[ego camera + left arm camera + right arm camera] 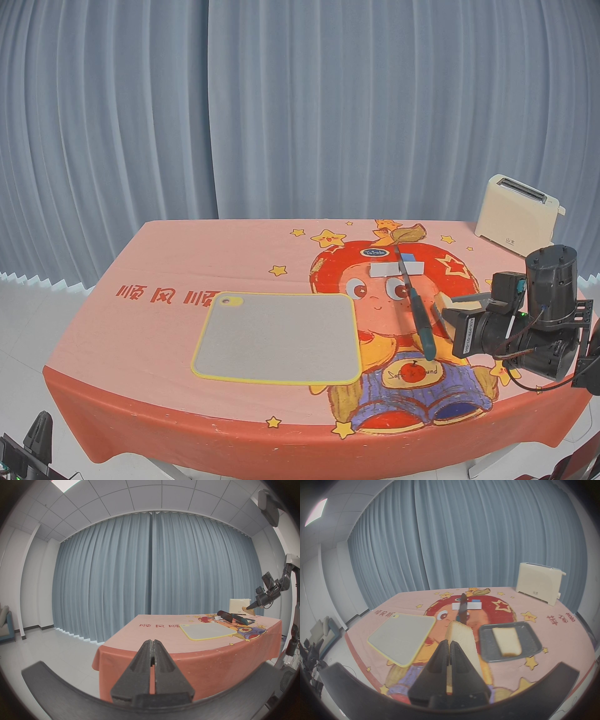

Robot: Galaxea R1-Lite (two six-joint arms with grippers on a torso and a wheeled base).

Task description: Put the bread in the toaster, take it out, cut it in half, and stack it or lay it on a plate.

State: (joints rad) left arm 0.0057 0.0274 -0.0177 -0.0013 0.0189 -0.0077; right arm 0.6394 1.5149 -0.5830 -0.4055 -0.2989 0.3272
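Right jaws pinch a bread slice point(462, 639); second slice point(507, 641) lies in tray point(530, 638).

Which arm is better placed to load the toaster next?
Right. The right gripper holds a bread slice over the table, and the toaster stands on that side; the left gripper is shut, empty, short of the table.

Matt cloth tablecloth point(187, 262), smooth glossy toaster point(515, 215), matt plastic cutting board point(278, 337).

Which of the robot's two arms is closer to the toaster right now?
The right. The right gripper holds a bread slice over the table's right side, with the toaster farther back on that side. The left gripper hangs off the table's near left corner.
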